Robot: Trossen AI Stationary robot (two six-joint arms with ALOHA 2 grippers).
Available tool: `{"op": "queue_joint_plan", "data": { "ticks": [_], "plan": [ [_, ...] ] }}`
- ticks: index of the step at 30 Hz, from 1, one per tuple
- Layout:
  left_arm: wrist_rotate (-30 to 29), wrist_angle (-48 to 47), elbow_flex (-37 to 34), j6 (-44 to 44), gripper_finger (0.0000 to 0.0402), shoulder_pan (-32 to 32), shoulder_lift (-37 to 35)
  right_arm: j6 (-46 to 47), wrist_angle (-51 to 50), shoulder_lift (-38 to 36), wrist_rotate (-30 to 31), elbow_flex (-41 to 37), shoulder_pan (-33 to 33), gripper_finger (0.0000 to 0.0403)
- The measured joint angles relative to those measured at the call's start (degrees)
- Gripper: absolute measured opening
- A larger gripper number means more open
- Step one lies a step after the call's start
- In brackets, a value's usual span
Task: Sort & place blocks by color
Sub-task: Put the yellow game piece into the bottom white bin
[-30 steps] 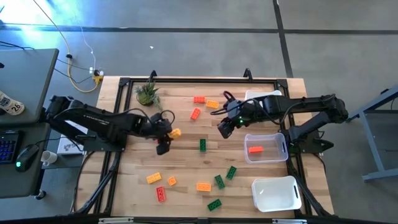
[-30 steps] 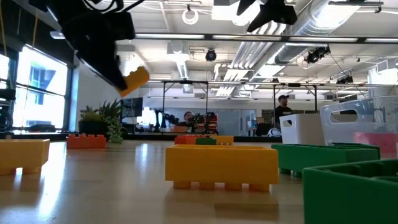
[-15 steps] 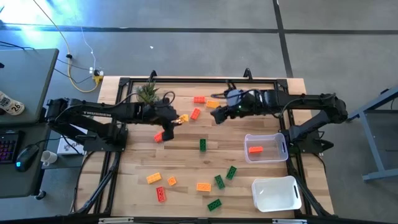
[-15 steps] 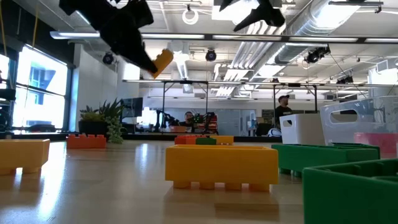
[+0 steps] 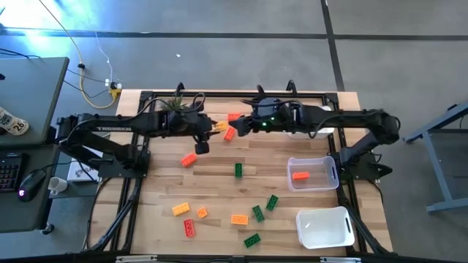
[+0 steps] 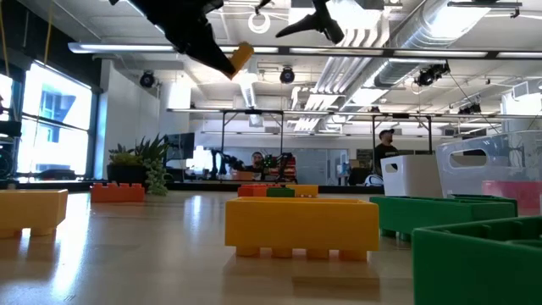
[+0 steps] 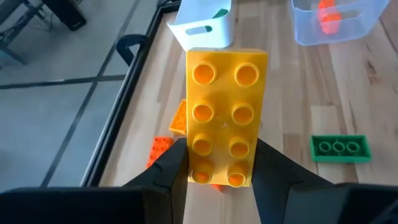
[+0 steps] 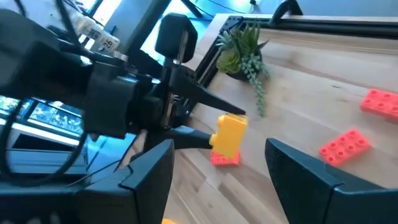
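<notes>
Not far along by the look of it; only one red-orange block (image 5: 300, 175) sits in the clear bin (image 5: 333, 172), and there might be something green in the far white bin (image 7: 202, 25), hard to say from the left wrist view; the near white bin (image 5: 325, 226) looks bare. Most blocks are loose on the table (image 5: 212, 183): green ones (image 5: 257, 213), yellow-orange (image 5: 180, 210), red-orange (image 5: 189, 228).

The left gripper (image 7: 217, 177) is up in the air near the plant (image 5: 175, 108), fingers clamped on a yellow block (image 7: 225, 115); the right gripper (image 8: 217, 162) hangs just opposite, fingers spread wide, nothing in them; looks like a handoff, I reckon.

The far bin is mostly hidden under the right arm from above.
</notes>
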Motion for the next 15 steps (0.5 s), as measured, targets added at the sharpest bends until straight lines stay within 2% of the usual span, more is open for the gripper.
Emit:
{"op": "queue_joint_plan", "data": {
  "ticks": [15],
  "plan": [
    [0.69, 0.19, 0.80, -2.63, 0.0111, -0.17, 8.21, 1.49, -0.97, 7.43, 0.00, 0.00, -0.62, 0.0240]
  ]
}}
